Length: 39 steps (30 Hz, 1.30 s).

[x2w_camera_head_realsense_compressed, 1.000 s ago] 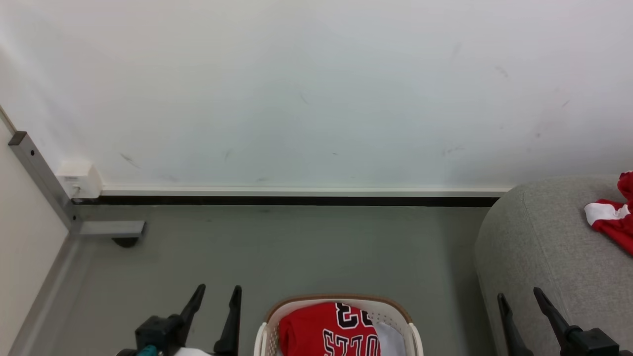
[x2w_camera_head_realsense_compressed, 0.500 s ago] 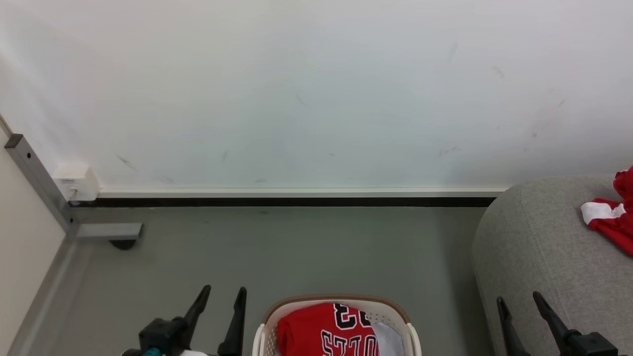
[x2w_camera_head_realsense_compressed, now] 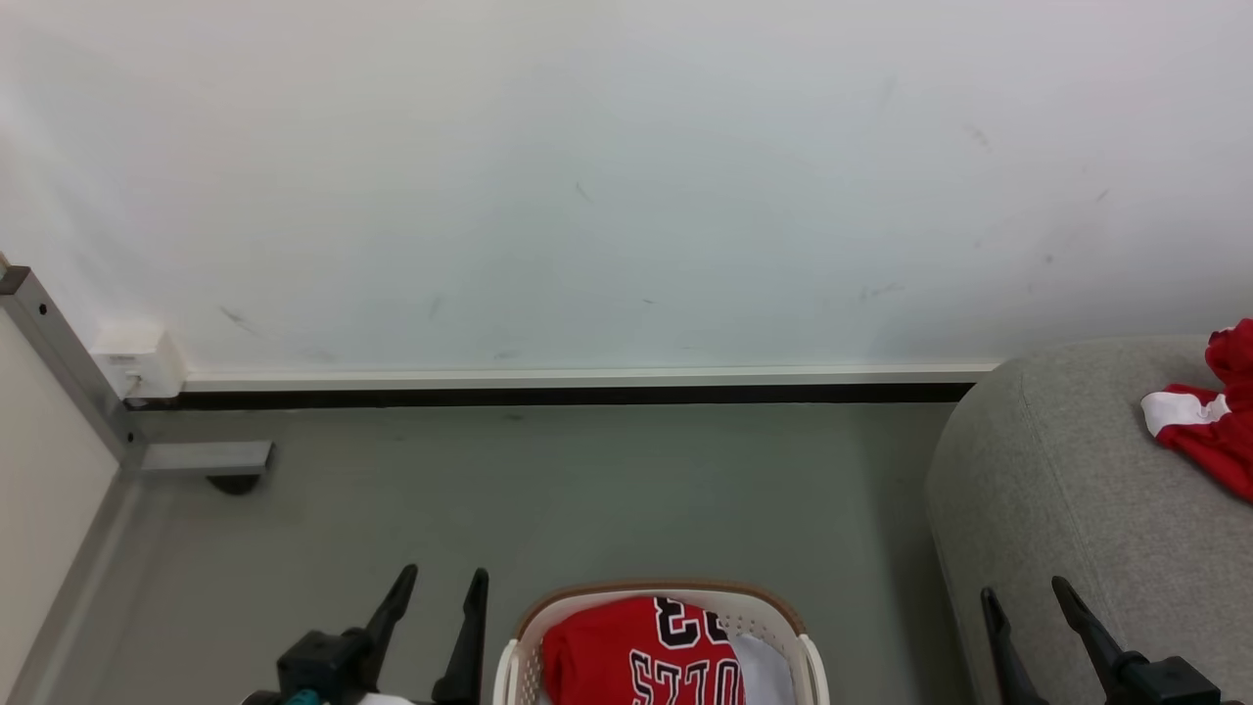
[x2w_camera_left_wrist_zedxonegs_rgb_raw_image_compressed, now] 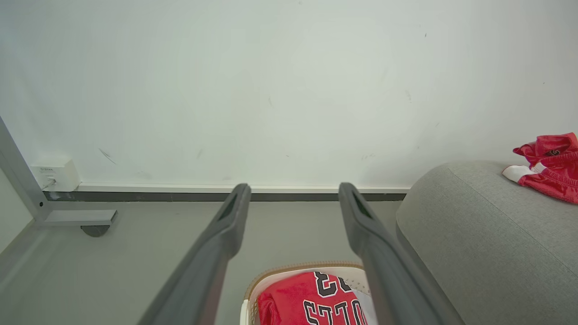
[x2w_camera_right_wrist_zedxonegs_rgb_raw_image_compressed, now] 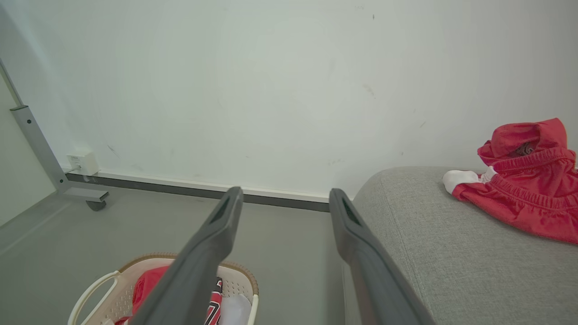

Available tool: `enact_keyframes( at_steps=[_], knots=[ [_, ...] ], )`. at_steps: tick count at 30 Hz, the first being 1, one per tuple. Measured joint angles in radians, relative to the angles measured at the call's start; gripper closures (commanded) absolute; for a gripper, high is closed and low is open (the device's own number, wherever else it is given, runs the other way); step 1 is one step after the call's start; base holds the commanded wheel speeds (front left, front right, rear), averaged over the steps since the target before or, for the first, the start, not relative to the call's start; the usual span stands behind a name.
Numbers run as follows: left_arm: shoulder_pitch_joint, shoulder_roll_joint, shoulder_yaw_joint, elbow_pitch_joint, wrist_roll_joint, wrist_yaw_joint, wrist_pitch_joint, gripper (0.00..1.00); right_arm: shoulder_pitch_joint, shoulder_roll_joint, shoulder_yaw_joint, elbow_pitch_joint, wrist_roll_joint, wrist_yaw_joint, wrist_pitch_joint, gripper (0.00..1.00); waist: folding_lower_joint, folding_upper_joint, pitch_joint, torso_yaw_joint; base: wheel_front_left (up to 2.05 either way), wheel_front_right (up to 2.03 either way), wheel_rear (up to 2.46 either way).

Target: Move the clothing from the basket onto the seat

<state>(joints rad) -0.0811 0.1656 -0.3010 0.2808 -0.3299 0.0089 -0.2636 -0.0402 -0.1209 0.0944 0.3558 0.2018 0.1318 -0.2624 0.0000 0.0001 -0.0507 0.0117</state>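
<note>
Grey floor (x2w_camera_head_realsense_compressed: pixel 587 490) and a scuffed white wall (x2w_camera_head_realsense_compressed: pixel 626 196) frame the scene: one red garment (x2w_camera_head_realsense_compressed: pixel 1209 441) lies on the seat (x2w_camera_head_realsense_compressed: pixel 1057 490) at right, while the jersey (x2w_camera_head_realsense_compressed: pixel 626 656) sits in the basket (x2w_camera_head_realsense_compressed: pixel 666 590), low between the hands. The left hand (x2w_camera_head_realsense_compressed: pixel 442 578) and right hand (x2w_camera_head_realsense_compressed: pixel 1023 589) hang with fingers spread, holding nothing. The risk, as I judge it: a grab that catches the pale pad (x2w_camera_head_realsense_compressed: pixel 768 671) beside the jersey, or hooks the light basket itself and drags it along.
</note>
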Motion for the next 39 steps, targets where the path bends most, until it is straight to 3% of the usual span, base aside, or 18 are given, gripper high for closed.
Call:
enact_keyframes(
  at_steps=[10,18,22,32,39],
  knots=[
    [-0.001,-0.024,0.023,0.009,0.02,-0.021,0.0,0.0,-0.009,-0.002,0.004,-0.008,0.0,0.0,0.0,0.0,0.0,0.0,0.015,-0.021,0.0,0.0,0.0],
    [-0.063,-0.049,-0.021,0.055,0.041,-0.054,0.0,0.0,-0.042,-0.003,0.003,-0.042,0.0,0.0,0.0,0.0,0.0,0.0,0.068,-0.06,0.0,0.0,0.0],
    [-0.137,-0.056,-0.056,0.096,0.059,-0.068,0.049,0.0,-0.078,-0.002,0.004,-0.07,0.0,0.0,0.0,0.0,0.0001,0.0,0.12,-0.082,0.0,0.0,0.0],
    [-0.329,-0.081,-0.177,0.303,0.094,-0.111,0.191,0.0,-0.183,0.012,0.013,-0.124,-0.009,0.0,0.0,0.0,0.0002,0.0,0.286,-0.158,0.0,0.0,0.0],
    [-0.48,-0.095,-0.219,0.499,0.121,-0.115,0.215,0.0,-0.252,0.031,0.013,-0.183,-0.012,0.0,0.0,0.0,0.0003,0.0,0.433,-0.209,0.0,0.0,0.0]
  ],
)
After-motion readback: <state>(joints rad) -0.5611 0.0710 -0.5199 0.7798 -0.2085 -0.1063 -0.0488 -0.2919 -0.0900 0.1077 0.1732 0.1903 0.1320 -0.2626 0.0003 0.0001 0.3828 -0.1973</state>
